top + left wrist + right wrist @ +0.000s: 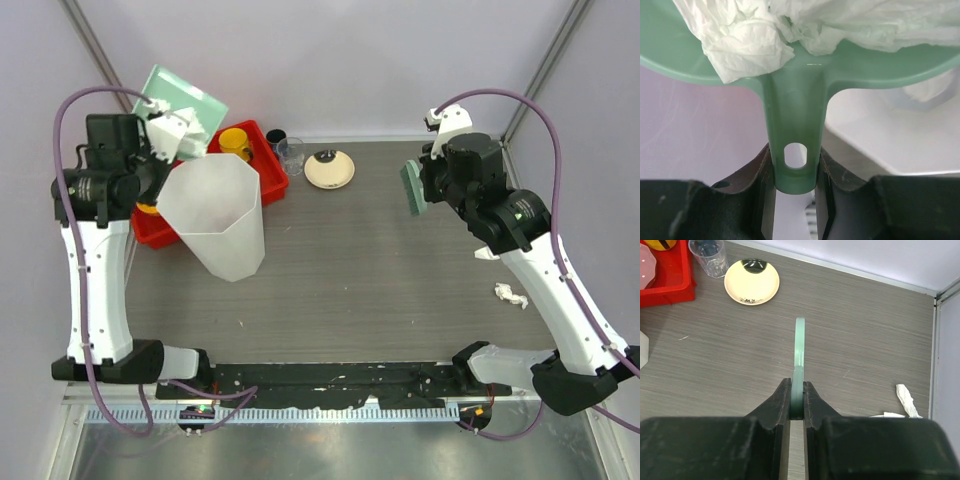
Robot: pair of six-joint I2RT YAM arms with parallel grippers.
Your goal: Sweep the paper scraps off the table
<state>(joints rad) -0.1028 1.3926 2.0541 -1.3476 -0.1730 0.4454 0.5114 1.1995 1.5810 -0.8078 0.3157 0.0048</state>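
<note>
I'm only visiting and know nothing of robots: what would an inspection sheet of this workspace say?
Surface: grey wood-grain table, two scraps near its right side.
Job's things: more scraps in the green dustpan, raised by the white bin.
Clutter: red tray with a yellow cup; glass; plate.
Claws: left claw shut on the dustpan's handle; right claw shut on a thin green tool.
Cables: purple cables loop along both arms.
Surroundings: pale walls, nothing else seen.

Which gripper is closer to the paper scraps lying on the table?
Right. The right gripper, holding a green brush, hangs just beyond the paper scraps on the same side; the left gripper is at the far left corner, holding a dustpan.
</note>
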